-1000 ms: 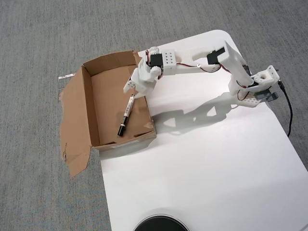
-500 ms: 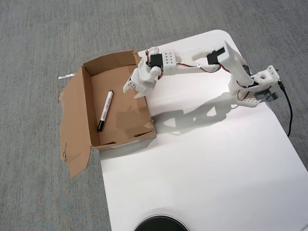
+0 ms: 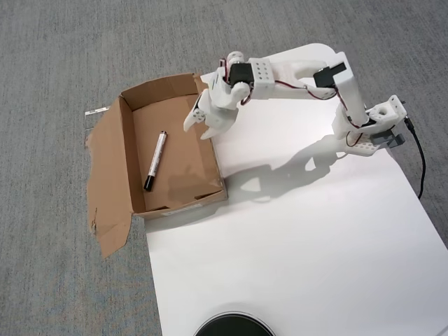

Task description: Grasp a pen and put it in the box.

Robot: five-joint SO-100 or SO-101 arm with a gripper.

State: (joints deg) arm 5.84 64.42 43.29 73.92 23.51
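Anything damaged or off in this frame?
The box is ragged: its left flap is torn and splayed out over the carpet. The pen lies inside on the floor, intact. The gripper is open and empty above the right wall.

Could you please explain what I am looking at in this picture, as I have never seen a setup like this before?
This is one picture, taken by a fixed camera looking down at an angle. The white jointed thing is a small robot arm, bolted at its base near the right edge of a white table. At its far end is the gripper, a two-fingered claw; its fingers are spread open and hold nothing. It hangs over the right wall of the box, a shallow brown cardboard box with ragged flaps, which sits at the table's left edge over grey carpet. Inside the box, on its floor, lies the pen, a slim white marker with its black cap pointing toward the bottom of the picture. So the pen is already in the box. A dark round object peeks in at the bottom edge; I cannot tell what it is.
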